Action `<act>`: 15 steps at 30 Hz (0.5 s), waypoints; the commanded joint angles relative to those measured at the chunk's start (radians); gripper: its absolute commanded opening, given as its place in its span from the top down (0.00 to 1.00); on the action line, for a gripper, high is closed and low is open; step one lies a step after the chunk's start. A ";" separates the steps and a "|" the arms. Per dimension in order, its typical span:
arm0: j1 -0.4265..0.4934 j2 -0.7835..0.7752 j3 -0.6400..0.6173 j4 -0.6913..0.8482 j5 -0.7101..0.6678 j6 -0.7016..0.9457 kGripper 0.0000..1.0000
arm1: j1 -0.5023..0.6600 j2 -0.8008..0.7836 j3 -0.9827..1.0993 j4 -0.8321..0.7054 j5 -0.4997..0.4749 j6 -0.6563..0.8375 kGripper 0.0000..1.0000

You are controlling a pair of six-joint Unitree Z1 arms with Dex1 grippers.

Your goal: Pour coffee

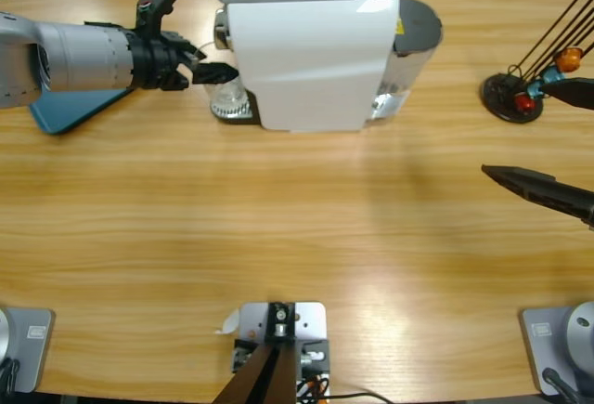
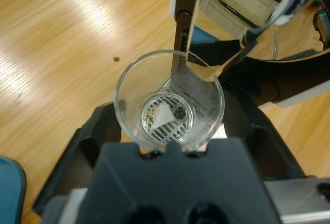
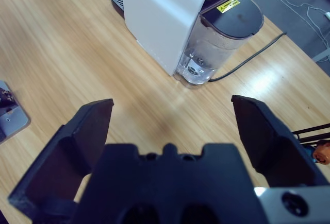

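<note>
Left pincer [image 1: 212, 73] pinches glass cup [image 2: 169, 100] upright on drip grille under coffee machine [image 1: 311, 46] spout; cup sits directly ahead of it. Right pincer [image 3: 172, 131] spread wide, empty, well apart across worktop [image 1: 278, 209].

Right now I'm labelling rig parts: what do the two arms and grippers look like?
The left arm is a silver-grey cylinder ending in a black wrist and black left gripper. The right gripper has two broad matte-black jaws on a black body.
</note>
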 commanded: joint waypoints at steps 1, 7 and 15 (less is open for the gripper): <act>-0.030 0.054 0.035 0.017 -0.016 -0.012 0.00 | -0.010 -0.017 0.033 0.011 -0.012 -0.013 0.00; -0.030 0.019 0.040 0.028 -0.014 -0.009 0.00 | -0.010 -0.010 0.033 0.010 -0.010 -0.013 0.00; -0.030 -0.170 0.066 0.191 0.011 -0.010 0.00 | -0.010 -0.001 0.035 0.007 -0.011 -0.013 0.00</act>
